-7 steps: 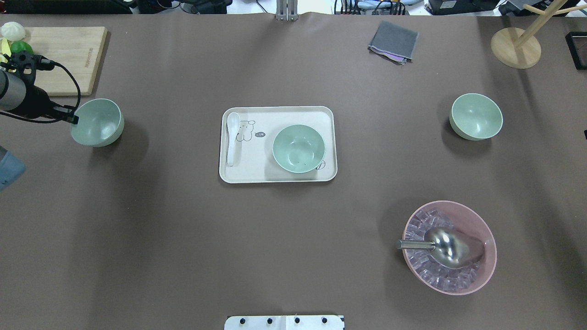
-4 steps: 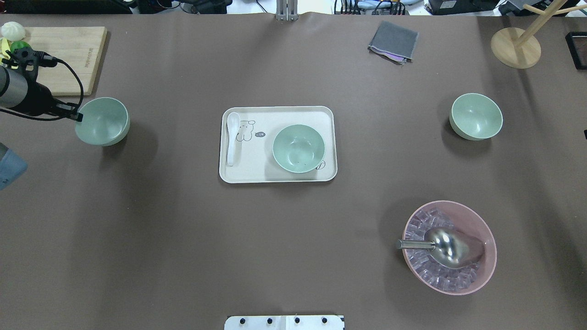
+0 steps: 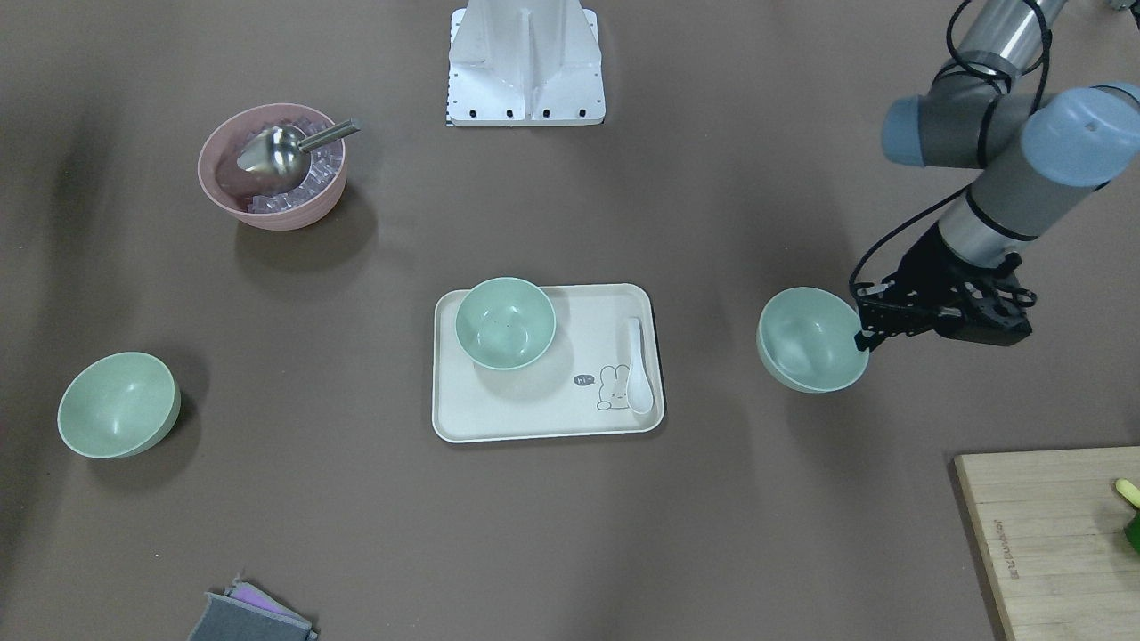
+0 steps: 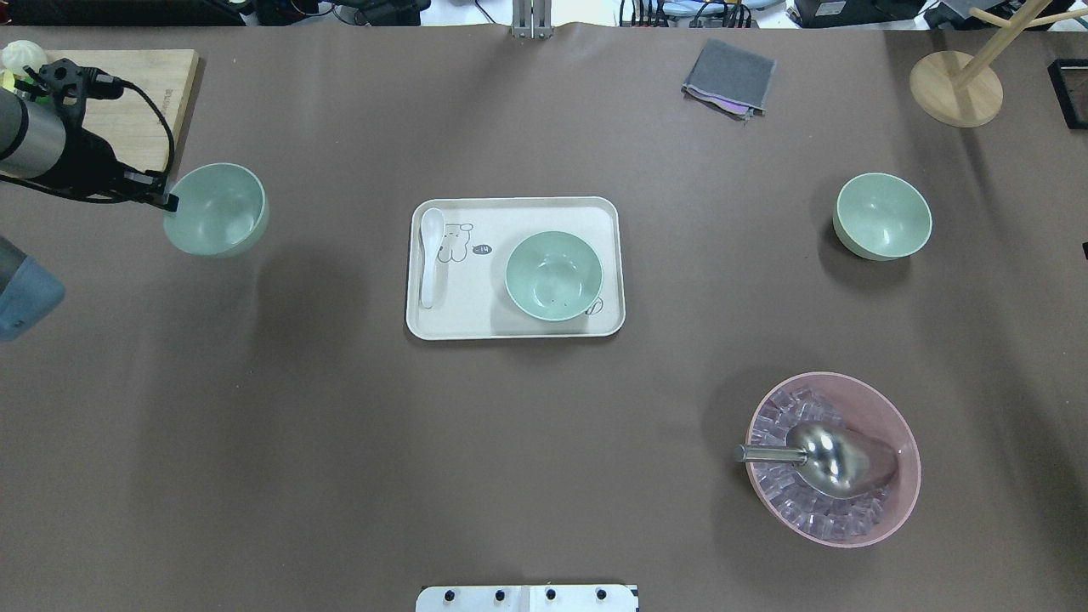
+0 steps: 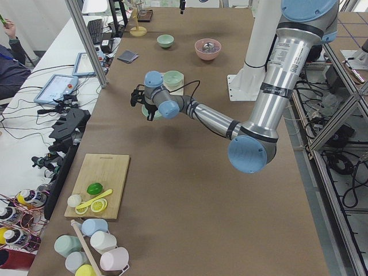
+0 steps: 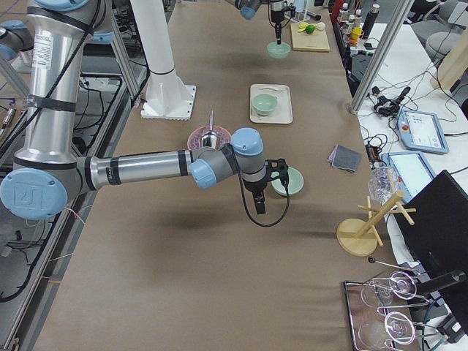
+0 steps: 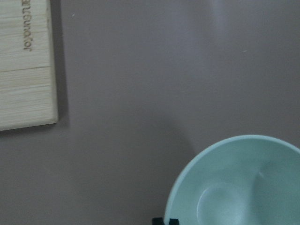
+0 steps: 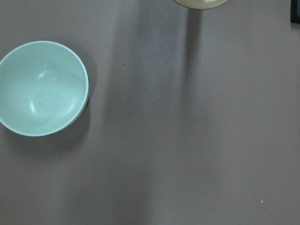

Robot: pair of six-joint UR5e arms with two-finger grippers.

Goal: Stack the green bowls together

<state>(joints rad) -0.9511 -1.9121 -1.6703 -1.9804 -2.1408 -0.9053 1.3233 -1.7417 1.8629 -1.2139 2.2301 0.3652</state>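
Note:
Three pale green bowls show. My left gripper (image 4: 167, 201) is shut on the rim of one green bowl (image 4: 217, 210) and holds it above the table at the left; it also shows in the front view (image 3: 810, 340) and in the left wrist view (image 7: 239, 183). A second green bowl (image 4: 553, 275) sits on the white tray (image 4: 515, 330). The third green bowl (image 4: 882, 215) stands alone on the right and shows in the right wrist view (image 8: 42, 88). My right gripper (image 6: 257, 196) hovers near it; I cannot tell whether it is open or shut.
A pink bowl (image 4: 833, 459) with ice cubes and a metal scoop stands at the near right. A white spoon (image 4: 431, 255) lies on the tray. A wooden cutting board (image 4: 127, 102), a grey cloth (image 4: 729, 76) and a wooden stand (image 4: 955, 88) lie along the far edge.
My left gripper has lifted its green bowl and carried it to the right and farther from the robot. The other bowls have not moved.

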